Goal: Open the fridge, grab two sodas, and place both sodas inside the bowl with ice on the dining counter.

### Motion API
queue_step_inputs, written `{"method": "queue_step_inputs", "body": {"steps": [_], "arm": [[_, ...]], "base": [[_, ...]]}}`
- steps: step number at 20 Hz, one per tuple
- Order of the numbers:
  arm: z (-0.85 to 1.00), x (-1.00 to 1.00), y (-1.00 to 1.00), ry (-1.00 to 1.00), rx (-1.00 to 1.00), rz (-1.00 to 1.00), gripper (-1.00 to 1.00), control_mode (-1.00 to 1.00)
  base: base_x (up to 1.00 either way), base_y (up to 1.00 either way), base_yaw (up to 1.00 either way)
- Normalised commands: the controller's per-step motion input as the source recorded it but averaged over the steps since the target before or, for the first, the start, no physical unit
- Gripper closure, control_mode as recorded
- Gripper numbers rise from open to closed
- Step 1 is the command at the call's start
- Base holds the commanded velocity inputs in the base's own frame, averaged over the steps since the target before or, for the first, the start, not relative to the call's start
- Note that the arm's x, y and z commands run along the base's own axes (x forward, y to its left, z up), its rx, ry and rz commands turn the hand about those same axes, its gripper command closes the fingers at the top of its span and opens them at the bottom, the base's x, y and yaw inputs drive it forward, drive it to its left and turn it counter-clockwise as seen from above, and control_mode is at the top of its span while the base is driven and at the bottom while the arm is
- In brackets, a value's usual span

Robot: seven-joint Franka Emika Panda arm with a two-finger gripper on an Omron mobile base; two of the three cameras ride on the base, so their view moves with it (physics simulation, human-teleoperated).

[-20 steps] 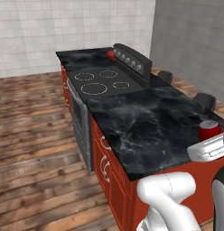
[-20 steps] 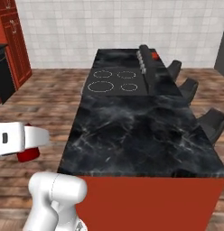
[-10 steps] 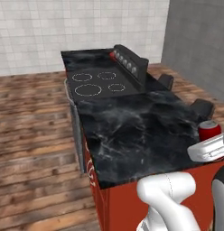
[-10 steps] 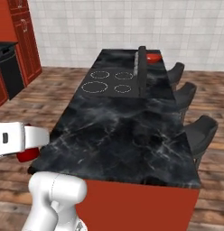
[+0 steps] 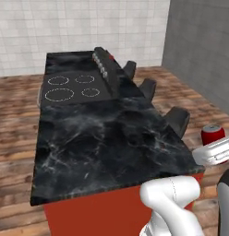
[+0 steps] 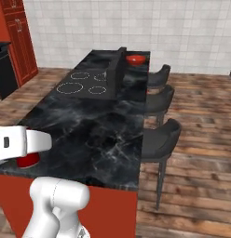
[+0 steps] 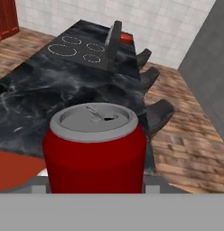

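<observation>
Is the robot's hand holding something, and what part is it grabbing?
Yes, the gripper holds the red soda can upright, gripped low on its sides. The fingers themselves are hidden.

The island counter with the black white-veined marble top and red panel sides point(image 5: 107, 147) is seen running away from the base. A black cooktop with four white burner rings point(image 5: 72, 87) is set into its far half, and a raised dark control panel point(image 5: 106, 69) stands along the cooktop's right edge. A shallow wide red bowl point(image 6: 135, 59) is placed on the marble beyond that panel, near the far right corner. Three dark stools point(image 6: 159, 139) are lined up along the right side. A red drink can with a silver top point(image 7: 95, 146) is held upright off the near right corner.
</observation>
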Motion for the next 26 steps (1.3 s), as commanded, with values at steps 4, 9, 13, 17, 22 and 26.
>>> {"method": "queue_step_inputs", "body": {"steps": [4, 9, 13, 17, 22, 26], "arm": [[0.0, 0.0, 0.0, 0.0, 0.0, 0.0, 1.0, 1.0], [0.0, 0.0, 0.0, 0.0, 0.0, 0.0, 1.0, 1.0], [0.0, 0.0, 0.0, 0.0, 0.0, 0.0, 1.0, 1.0], [0.0, 0.0, 0.0, 0.0, 0.0, 0.0, 1.0, 1.0], [0.0, 0.0, 0.0, 0.0, 0.0, 0.0, 1.0, 1.0], [0.0, 0.0, 0.0, 0.0, 0.0, 0.0, 1.0, 1.0]], "base": [[0.09, -1.0, 0.08], [0.14, -1.0, 0.09], [0.22, -1.0, 0.1], [0.31, -1.0, 0.11], [0.53, -1.0, 0.11], [0.9, -1.0, 0.13]]}}
